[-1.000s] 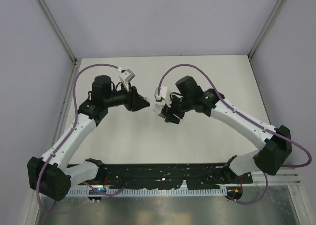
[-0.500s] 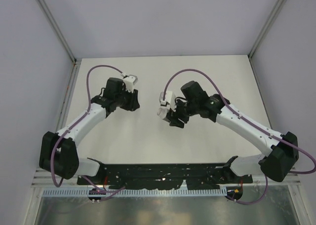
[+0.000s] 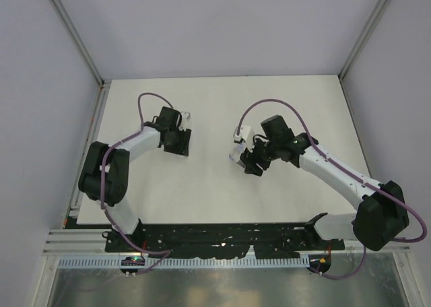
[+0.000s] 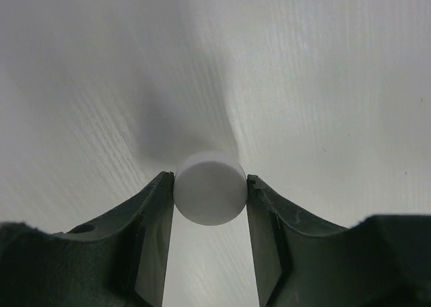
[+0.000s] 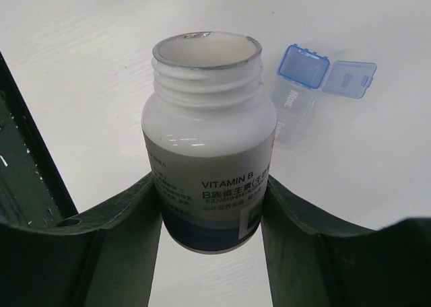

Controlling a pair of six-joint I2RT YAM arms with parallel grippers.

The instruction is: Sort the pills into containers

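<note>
In the left wrist view my left gripper point(image 4: 210, 184) is shut on a round white cap point(image 4: 209, 194), pinched between the fingertips just above the white table. From above, the left gripper point(image 3: 180, 144) points down at the table's left-middle. My right gripper point(image 5: 209, 186) is shut on a white bottle point(image 5: 205, 132) with a Vitamin B label and a dark blue base. The bottle's threaded mouth is uncapped. Seen from above, the bottle point(image 3: 234, 156) is near the table's middle. A clear and blue pill box with one lid flipped open lies just beyond the bottle. No pills show.
The white table point(image 3: 283, 98) is boxed in by pale walls with metal corner rails point(image 3: 75, 38). A black rail point(image 3: 222, 236) with the arm bases runs along the near edge. Purple cables loop over both arms.
My left arm has drawn back to the left and tipped down toward the table, cap still between the fingers. My right arm has shifted a little to the right with the bottle.
</note>
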